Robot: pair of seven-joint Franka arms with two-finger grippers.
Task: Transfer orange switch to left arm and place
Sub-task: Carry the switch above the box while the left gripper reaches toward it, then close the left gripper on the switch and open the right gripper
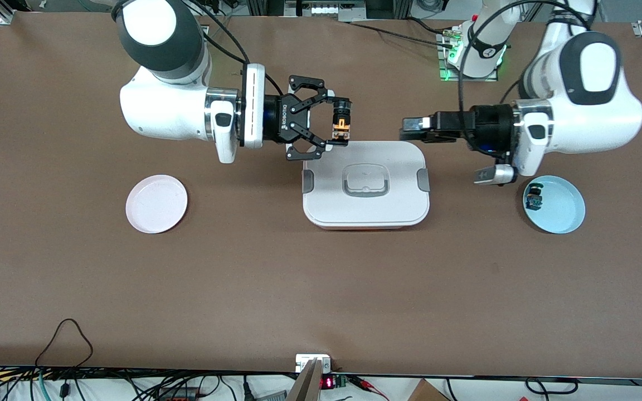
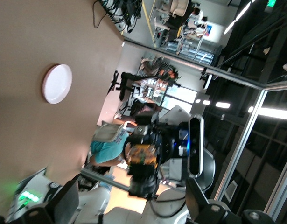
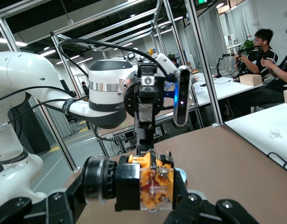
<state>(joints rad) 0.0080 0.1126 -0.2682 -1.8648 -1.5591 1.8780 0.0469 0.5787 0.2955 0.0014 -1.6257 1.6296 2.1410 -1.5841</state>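
Note:
My right gripper [image 1: 342, 127] is shut on the orange switch [image 1: 343, 123] and holds it in the air over the edge of the white box [image 1: 326, 195] that lies nearest the robots' bases. In the right wrist view the switch [image 3: 145, 186] fills the space between my fingers, black body and orange parts showing. My left gripper [image 1: 405, 129] is open and empty, level with the switch, pointing at it from the left arm's end with a gap between them. In the left wrist view its fingers [image 2: 64, 201] stand wide apart and the switch [image 2: 143, 156] shows ahead.
A pink plate [image 1: 156, 203] lies toward the right arm's end. A blue plate [image 1: 566, 217] toward the left arm's end holds a small blue-and-green component [image 1: 534, 199]. The box's grey lid handle [image 1: 365, 181] and side clips face up.

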